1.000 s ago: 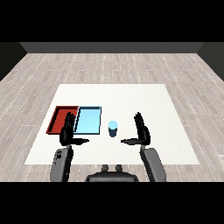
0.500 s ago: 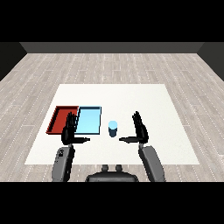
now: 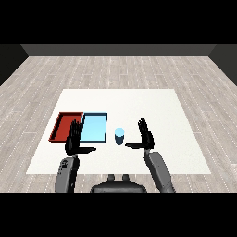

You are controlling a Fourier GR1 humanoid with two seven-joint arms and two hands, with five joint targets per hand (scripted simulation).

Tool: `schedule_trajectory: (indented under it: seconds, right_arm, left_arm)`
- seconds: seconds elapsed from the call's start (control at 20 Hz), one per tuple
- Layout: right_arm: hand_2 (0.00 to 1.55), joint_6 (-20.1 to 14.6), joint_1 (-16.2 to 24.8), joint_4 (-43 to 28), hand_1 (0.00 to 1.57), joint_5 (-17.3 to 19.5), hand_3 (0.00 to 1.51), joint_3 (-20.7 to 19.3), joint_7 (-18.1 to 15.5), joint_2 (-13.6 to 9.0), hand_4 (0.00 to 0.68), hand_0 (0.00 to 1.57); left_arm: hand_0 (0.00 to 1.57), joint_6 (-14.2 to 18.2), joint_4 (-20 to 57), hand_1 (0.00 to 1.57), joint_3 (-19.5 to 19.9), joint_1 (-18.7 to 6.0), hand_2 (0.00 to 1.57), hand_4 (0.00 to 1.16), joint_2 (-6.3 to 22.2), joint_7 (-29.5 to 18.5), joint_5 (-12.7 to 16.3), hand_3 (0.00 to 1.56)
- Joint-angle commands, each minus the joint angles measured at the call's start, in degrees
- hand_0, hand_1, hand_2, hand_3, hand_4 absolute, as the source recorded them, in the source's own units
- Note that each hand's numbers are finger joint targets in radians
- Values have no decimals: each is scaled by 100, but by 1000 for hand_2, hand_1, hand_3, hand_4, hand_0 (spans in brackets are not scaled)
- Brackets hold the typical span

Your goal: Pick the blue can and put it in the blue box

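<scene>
My right hand [image 3: 146, 135] waits open beside the blue can [image 3: 120, 135], nothing grasped in either hand.

The blue can stands upright on the white table [image 3: 152, 106], just right of the light blue tray [image 3: 94, 127] and outside it. My right hand is near the can on its right side, not touching it, fingers straight and raised, thumb reaching out toward the can. My left hand [image 3: 74, 139] is to the left of the can, over the near edge where the light blue tray meets the red tray [image 3: 65, 125], fingers likewise relaxed and spread, thumb pointing toward the can. The red tray lies left of the can, touching the light blue tray.
</scene>
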Motion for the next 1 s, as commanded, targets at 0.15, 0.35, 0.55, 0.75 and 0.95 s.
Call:
schedule_trajectory:
  seconds: [0.15,0.35,0.55,0.75,0.95]
  right_arm:
    - [0,-364,-490,798,0,-534,0,230,-202,1,0,0]
    - [0,-510,-215,954,0,-659,0,508,-532,1,0,0]
    - [0,-448,-543,1097,0,-645,0,383,-260,1,0,0]
    - [0,-498,-681,2028,0,-1194,0,674,-1099,-1,0,0]
    - [0,-541,-764,1846,0,-1106,0,695,-918,0,0,0]
  left_arm:
    - [0,-69,236,0,382,-330,0,0,238,-21,220,0]
    - [0,-24,219,0,129,-285,0,0,46,-149,108,0]
    - [0,24,-528,0,-9,95,0,0,24,442,247,0]
    - [0,4,13,0,163,-151,0,0,80,-40,166,0]
    - [0,-26,-529,0,196,180,0,0,207,304,253,0]
